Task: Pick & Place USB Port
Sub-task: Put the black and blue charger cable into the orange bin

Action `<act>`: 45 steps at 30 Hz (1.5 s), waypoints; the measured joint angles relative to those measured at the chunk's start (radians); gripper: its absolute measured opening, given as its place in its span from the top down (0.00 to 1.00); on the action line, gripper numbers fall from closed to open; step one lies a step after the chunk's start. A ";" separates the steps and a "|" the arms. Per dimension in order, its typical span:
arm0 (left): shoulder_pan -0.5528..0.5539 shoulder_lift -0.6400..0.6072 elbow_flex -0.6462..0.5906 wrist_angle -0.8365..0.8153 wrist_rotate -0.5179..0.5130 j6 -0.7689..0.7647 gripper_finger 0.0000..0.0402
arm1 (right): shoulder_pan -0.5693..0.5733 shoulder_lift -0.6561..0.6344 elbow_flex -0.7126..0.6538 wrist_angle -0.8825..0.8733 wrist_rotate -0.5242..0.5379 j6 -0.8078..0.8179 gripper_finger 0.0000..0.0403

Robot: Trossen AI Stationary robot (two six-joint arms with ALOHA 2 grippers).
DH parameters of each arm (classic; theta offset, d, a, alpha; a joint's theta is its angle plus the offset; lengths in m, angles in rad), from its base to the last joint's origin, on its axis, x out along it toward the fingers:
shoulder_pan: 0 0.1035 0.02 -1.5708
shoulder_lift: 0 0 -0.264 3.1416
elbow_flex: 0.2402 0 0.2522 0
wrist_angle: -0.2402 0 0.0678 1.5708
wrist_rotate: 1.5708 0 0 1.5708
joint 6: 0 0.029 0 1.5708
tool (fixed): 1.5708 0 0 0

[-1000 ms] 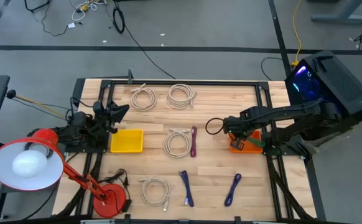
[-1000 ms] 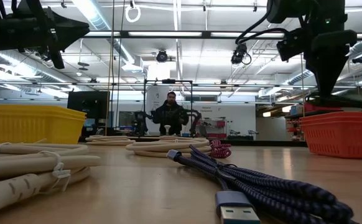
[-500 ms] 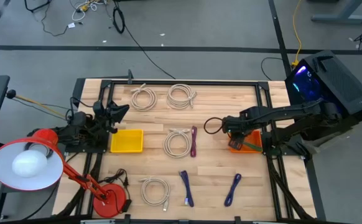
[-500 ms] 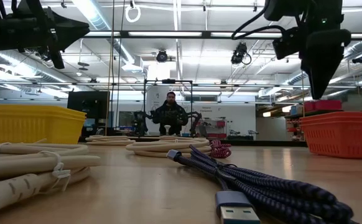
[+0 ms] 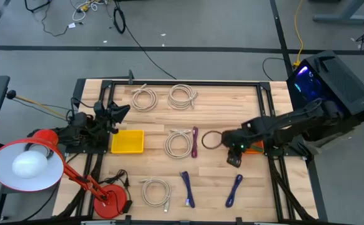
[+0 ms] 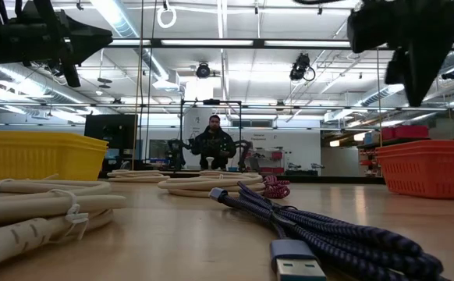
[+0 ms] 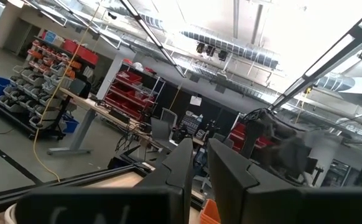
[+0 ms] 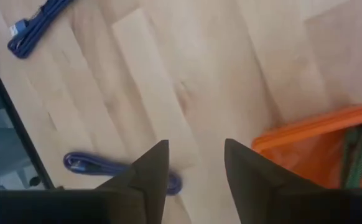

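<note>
Table (image 5: 213,100): pale wood boards inside a dark frame, seen from above with both arms over it.
Lamp (image 5: 25,164): red desk lamp at the table's left near corner.
Right arm: reaches in from the right side; its gripper (image 5: 233,160) hangs above bare wood just beside the orange bin, fingers (image 8: 150,171) spread and holding nothing.
Left arm: parked at the left edge, gripper (image 5: 121,110) beside the yellow bin, fingers pressed close together.
Yellow bin (image 5: 127,141): left side of the table.
Orange bin (image 5: 252,149): right side, mostly under the right arm; a green cable (image 8: 355,155) lies in it.
White cables (image 5: 180,142): coiled, several across the table.
Blue cables (image 5: 234,189): on the near part of the table; one lies close below the right gripper.
</note>
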 joint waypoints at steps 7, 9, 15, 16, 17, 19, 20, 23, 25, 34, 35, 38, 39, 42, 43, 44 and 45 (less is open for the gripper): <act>0.000 0.000 0.000 -0.001 0.037 -0.025 0.87 | 0.151 0.000 -0.070 0.096 -0.018 0.252 0.63; 0.000 0.000 0.000 -0.003 0.053 -0.026 0.87 | 0.204 0.000 -0.110 0.158 -0.037 0.344 0.63; 0.000 0.000 0.000 -0.003 0.065 -0.057 0.87 | 0.335 0.001 -0.212 0.373 -0.036 0.603 0.63; 0.000 0.000 0.000 -0.003 0.070 -0.058 0.87 | 0.355 0.001 -0.225 0.388 -0.031 0.638 0.63; 0.000 0.000 0.000 -0.003 0.076 -0.056 0.87 | 0.374 0.001 -0.236 0.394 -0.030 0.676 0.63; 0.000 0.000 0.000 -0.005 0.090 -0.055 0.87 | 0.408 0.001 -0.257 0.397 -0.039 0.757 0.63; 0.000 0.000 0.000 -0.006 0.091 -0.056 0.87 | 0.426 0.001 -0.265 0.409 -0.050 0.790 0.63; 0.000 0.000 0.000 -0.008 0.091 -0.058 0.87 | 0.474 0.001 -0.286 0.481 -0.074 0.887 0.63; 0.000 0.000 0.000 -0.008 0.096 -0.059 0.87 | 0.494 0.001 -0.295 0.524 -0.064 0.939 0.63; 0.000 0.000 0.000 -0.017 0.098 -0.059 0.87 | 0.507 0.013 -0.295 0.556 -0.021 1.053 0.63; 0.000 0.000 0.000 -0.016 0.100 -0.060 0.87 | 0.507 0.024 -0.295 0.555 -0.020 1.062 0.63; 0.000 0.000 0.000 -0.019 0.126 -0.060 0.87 | 0.507 0.065 -0.295 0.602 0.014 1.066 0.63; 0.000 0.000 0.000 -0.018 0.135 -0.060 0.87 | 0.506 0.081 -0.295 0.626 0.023 1.067 0.63; 0.000 0.000 0.000 -0.021 0.149 -0.081 0.87 | 0.503 0.135 -0.295 0.670 0.020 1.068 0.63; 0.000 0.000 0.000 -0.021 0.149 -0.085 0.87 | 0.503 0.150 -0.295 0.682 0.019 1.072 0.63; 0.000 0.000 0.000 -0.021 0.150 -0.086 0.87 | 0.504 0.165 -0.295 0.694 0.012 1.080 0.63; 0.000 0.000 0.000 -0.021 0.150 -0.086 0.87 | 0.504 0.182 -0.295 0.707 0.001 1.086 0.63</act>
